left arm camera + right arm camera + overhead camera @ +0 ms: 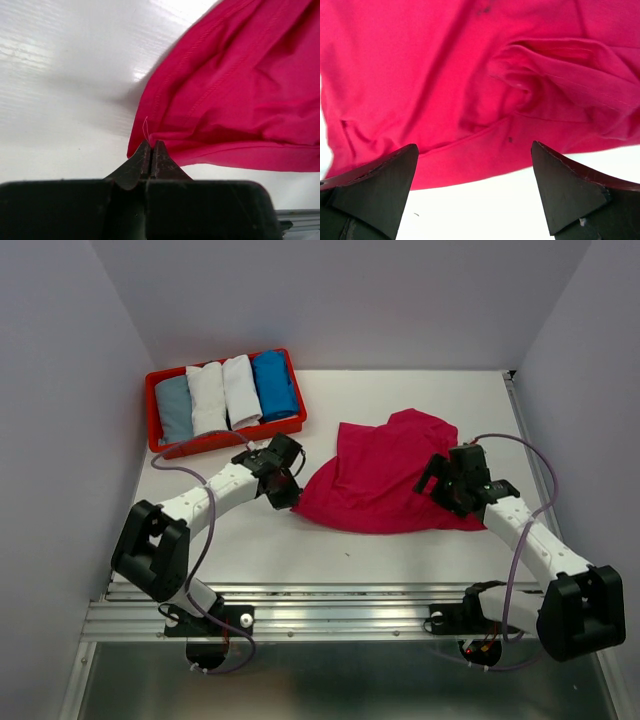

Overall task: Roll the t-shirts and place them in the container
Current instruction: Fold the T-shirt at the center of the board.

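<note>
**Magenta t-shirt (385, 475) pinched at one corner**

The magenta t-shirt lies crumpled mid-way across the table (420, 550). The left gripper (151, 150) has its jaws closed on the shirt's left corner. The right gripper (475, 150) hovers over its right edge, jaws wide open. Four rolled t-shirts (207, 397) fill the red tray (225, 443).

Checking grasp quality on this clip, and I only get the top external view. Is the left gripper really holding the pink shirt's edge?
Observer: Yes. The left wrist view shows the left gripper shut, with a corner of the magenta t-shirt pinched at its fingertips.
Operator: And the right one?
Observer: In its wrist view the right gripper is wide open over the shirt's hem, gripping nothing.
</note>
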Action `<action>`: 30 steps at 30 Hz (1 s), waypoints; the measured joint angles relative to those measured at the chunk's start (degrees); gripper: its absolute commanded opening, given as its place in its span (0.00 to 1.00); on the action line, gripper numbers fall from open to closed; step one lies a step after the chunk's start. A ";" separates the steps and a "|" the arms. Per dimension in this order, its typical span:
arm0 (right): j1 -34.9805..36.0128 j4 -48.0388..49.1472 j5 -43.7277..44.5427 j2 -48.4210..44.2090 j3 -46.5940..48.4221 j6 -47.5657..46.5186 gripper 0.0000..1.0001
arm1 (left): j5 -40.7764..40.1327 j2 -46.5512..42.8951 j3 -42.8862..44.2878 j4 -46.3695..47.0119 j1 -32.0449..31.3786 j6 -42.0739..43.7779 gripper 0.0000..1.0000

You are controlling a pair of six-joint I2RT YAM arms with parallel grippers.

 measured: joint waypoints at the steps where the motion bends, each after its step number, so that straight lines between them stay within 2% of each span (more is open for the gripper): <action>1: 0.02 -0.76 0.61 0.50 0.11 0.50 1.00 | -0.55 -1.44 0.57 -0.26 0.35 0.31 0.00; 6: 0.02 -3.48 1.55 3.85 0.87 2.10 0.97 | -1.73 -5.95 0.92 -0.31 4.13 2.36 0.00; 8: -0.11 -4.42 1.62 4.55 0.98 2.49 0.94 | -1.86 -6.14 0.81 -0.11 6.54 3.37 0.00; 12: -0.79 -6.05 2.12 4.26 1.16 2.97 0.81 | -2.51 -6.14 -0.66 0.48 9.84 5.29 0.00; 17: -0.85 -7.48 4.44 3.19 1.14 3.04 0.77 | -1.99 -6.32 -4.35 1.64 14.27 7.72 0.00; 22: -0.85 -6.95 5.16 6.10 1.09 2.78 0.56 | -1.38 -6.32 -4.98 2.43 15.61 9.55 0.00; 23: -0.85 -6.54 5.14 7.50 1.05 2.56 0.44 | -1.11 -6.32 -4.98 2.78 15.61 9.81 0.00; 26: -0.85 -4.70 4.48 10.14 0.85 2.32 0.31 | -0.52 -6.32 -4.98 3.34 15.61 10.36 0.00; 27: -0.90 -4.07 4.13 10.67 0.85 2.08 0.22 | -0.37 -6.29 -4.98 3.50 15.61 10.51 0.00; 28: -0.94 -3.32 3.65 10.93 0.85 1.88 0.18 | -0.20 -6.27 -4.98 3.63 15.61 10.58 0.00; 29: -1.03 -2.51 2.91 11.02 0.87 1.46 0.06 | -0.04 -6.23 -4.98 3.78 15.61 10.67 0.00; 30: -1.05 -1.84 2.32 11.04 0.92 1.20 0.01 | 0.09 -6.12 -4.98 3.91 15.61 10.75 0.00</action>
